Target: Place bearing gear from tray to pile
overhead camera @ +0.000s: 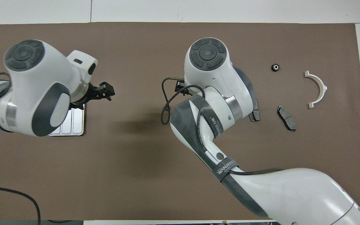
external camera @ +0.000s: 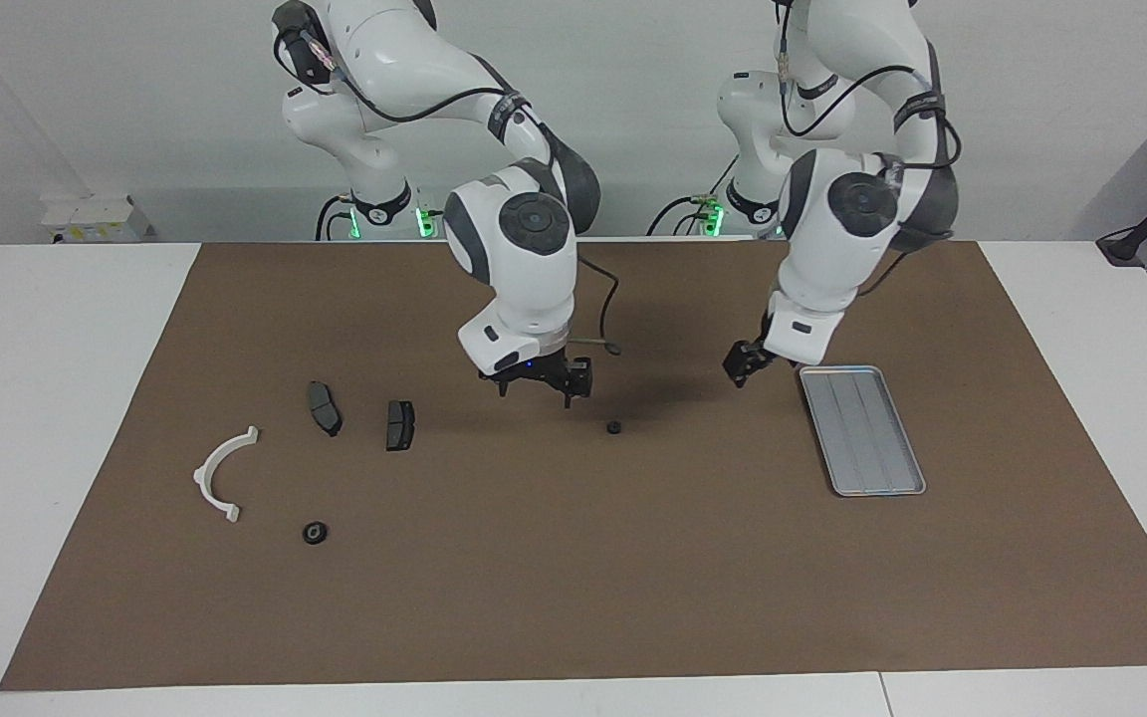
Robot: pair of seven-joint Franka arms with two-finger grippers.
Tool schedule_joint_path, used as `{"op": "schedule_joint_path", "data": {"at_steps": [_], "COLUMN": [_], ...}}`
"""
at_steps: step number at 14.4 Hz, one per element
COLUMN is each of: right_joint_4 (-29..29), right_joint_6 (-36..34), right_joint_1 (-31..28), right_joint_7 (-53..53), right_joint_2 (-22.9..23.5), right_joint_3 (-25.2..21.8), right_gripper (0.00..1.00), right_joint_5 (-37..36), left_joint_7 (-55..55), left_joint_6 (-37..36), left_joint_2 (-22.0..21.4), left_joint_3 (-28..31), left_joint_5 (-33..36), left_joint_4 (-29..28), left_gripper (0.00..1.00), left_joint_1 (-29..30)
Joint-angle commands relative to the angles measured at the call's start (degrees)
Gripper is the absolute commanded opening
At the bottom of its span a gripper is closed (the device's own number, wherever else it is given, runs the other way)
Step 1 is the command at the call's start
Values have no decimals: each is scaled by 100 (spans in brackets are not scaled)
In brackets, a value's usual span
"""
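The flat rectangular silver metal tray, with rounded corners, a raised rim and a faintly ribbed floor, lies on the brown mat at my left arm's end of the table. In the facing view its whole floor shows bare. In the overhead view my left arm covers most of it and only its lower end shows.

One small round black bearing gear lies on the mat in the middle of the facing view, between the tray and the pile. My right arm hides it in the overhead view. A second, ring-shaped black bearing gear sits low in the facing view, near the white semicircular plastic bracket. Higher in that view lie two dark grey brake-pad-shaped pieces, flat and matte. One of them is half covered by my right arm from overhead.

My right gripper hangs over the mat just beside the middle gear, fingers spread with nothing between them. My left gripper hangs over the mat just beside the tray's rim. I cannot tell whether its fingers are apart or together.
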Motion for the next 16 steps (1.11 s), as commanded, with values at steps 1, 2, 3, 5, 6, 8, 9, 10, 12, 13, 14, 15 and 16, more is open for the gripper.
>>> {"op": "schedule_joint_path", "data": {"at_steps": [1,2,3,5,6,8,9,10,12,13,14,15,16], "right_joint_4": [-57,-48,109,425,505,515,514,506,453,375,269,207,189], "right_joint_6": [289,351,438,553,640,877,931,949,1132,1264,1309,1335,1336], "right_joint_1": [447,606,738,836,853,845,827,827,809,775,774,766,748], "right_joint_7": [698,918,1147,1429,1465,1474,1474,1474,1492,1535,1579,1597,1589], "right_joint_2": [93,303,531,918,1050,1192,1245,1254,1289,1289,1289,1289,1289], "right_joint_3": [-34,-60,-60,-51,-51,-51,-51,-51,-60,-60,-52,-51,-51], "right_gripper": [100,100,100,100,100,100,100,100,100,100,100,100,100], "right_joint_5": [19,-16,-112,-245,-245,-254,-245,-254,-306,-315,-315,-315,-307], "left_joint_7": [1076,1489,1789,1889,1889,1889,1889,1915,1933,1933,1933,1933,1933], "left_joint_6": [-330,-348,-357,-401,-445,-900,-1137,-1253,-1280,-1367,-1403,-1325,-1202], "left_joint_2": [-424,-512,-565,-723,-794,-856,-865,-830,-856,-856,-830,-847,-865], "left_joint_3": [-74,-83,-74,-57,-65,-65,-57,-5,14,14,22,31,22], "left_joint_5": [55,38,37,29,29,37,37,29,29,29,20,20,20], "left_joint_4": [-215,-206,-171,-153,-136,240,442,531,480,523,550,524,471], "left_gripper": [100,100,100,100,100,100,100,100,100,100,100,100,100], "left_joint_1": [772,1079,1239,1354,1399,1373,1390,1347,1302,1302,1294,1293,1293]}}
